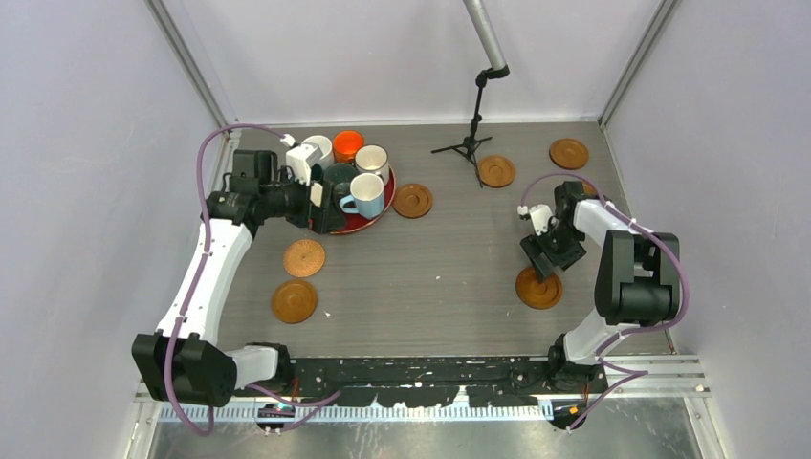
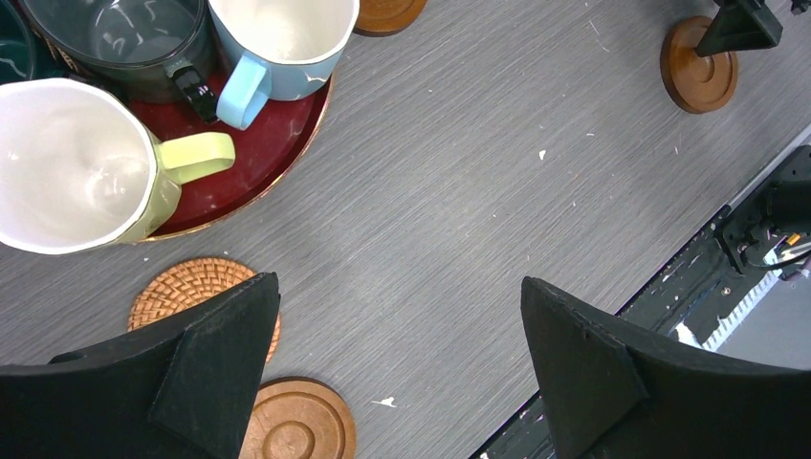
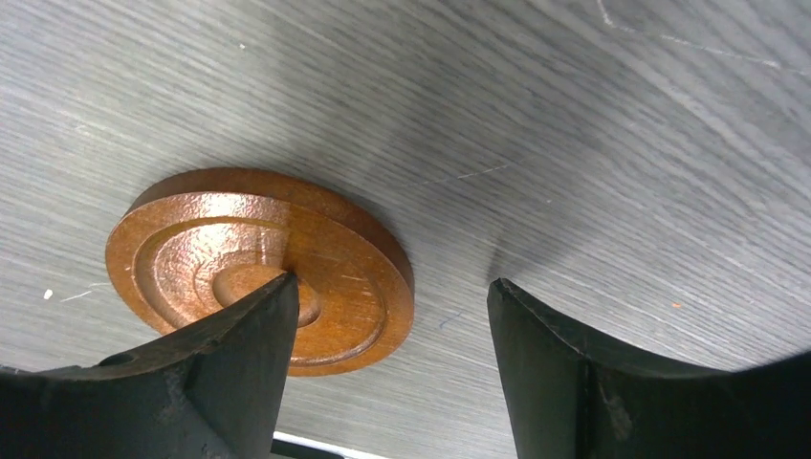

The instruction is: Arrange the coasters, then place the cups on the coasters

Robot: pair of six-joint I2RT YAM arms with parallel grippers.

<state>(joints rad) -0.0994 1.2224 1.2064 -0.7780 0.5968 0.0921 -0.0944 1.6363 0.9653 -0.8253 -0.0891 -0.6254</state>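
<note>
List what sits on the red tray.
A light blue mug, pale yellow mug, dark grey-green mug and cream brown-rimmed mug show on the red tray. Overhead, the left gripper covers its left side; anything there is hidden.

1. The left arm [image 1: 206, 277] has white shell links between chunky black joints.
2. A purple cable [image 1: 244, 126] loops loosely along it.
3. The right arm [image 1: 622, 251] is built the same, white and black, with a purple lead [image 1: 545, 176] of its own.
4. The left gripper [image 2: 400, 282] carries matte black, wedge-shaped fingers [image 2: 220, 368].
5. The right gripper [image 3: 392, 280] has matching black fingertips [image 3: 230, 373], faintly grainy.
</note>
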